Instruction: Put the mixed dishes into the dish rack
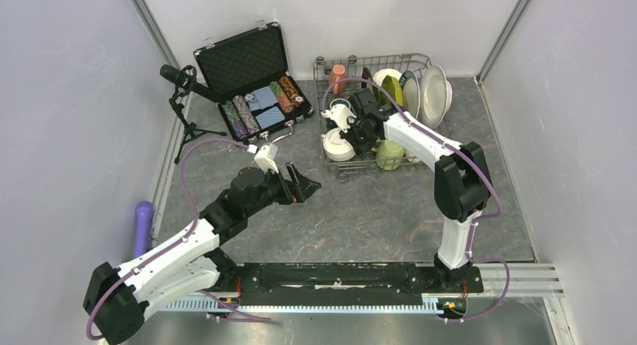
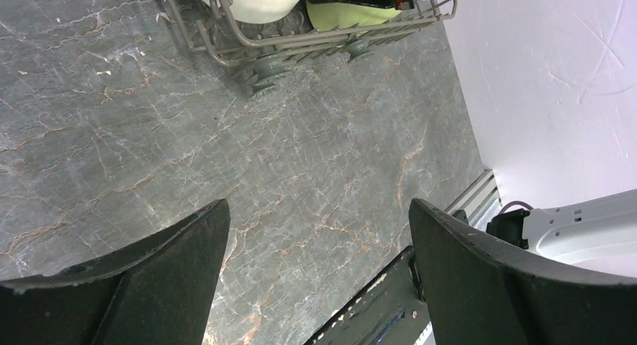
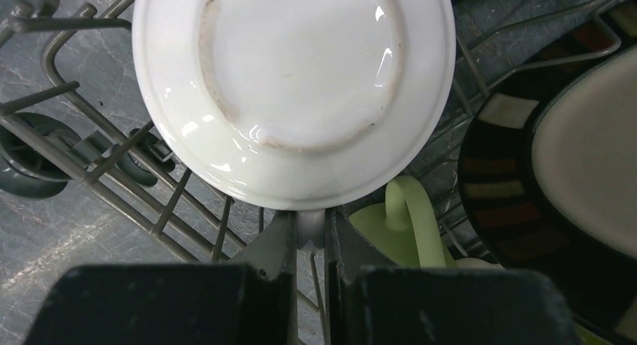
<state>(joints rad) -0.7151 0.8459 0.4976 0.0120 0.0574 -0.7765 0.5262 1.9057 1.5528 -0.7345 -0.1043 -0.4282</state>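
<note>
The grey wire dish rack (image 1: 373, 59) stands at the back right and holds the dishes. A white bowl (image 1: 336, 146) sits upside-down at the rack's near left. My right gripper (image 1: 348, 138) is shut on the bowl's handle; in the right wrist view the fingers (image 3: 279, 243) pinch the handle that sticks out from the bowl's side. A light-green mug (image 1: 389, 154) lies beside it, its handle showing in the right wrist view (image 3: 409, 213). A dark mug (image 1: 342, 116), a salmon-pink mug (image 1: 338, 76) and upright plates (image 1: 436, 93) fill the rest. My left gripper (image 1: 304, 186) is open and empty over the table.
An open black case (image 1: 252, 78) with poker chips lies at the back left, beside a microphone on a stand (image 1: 180, 78). A purple object (image 1: 143, 225) lies at the left table edge. A brown-rimmed dish (image 3: 571, 157) stands right of the held bowl.
</note>
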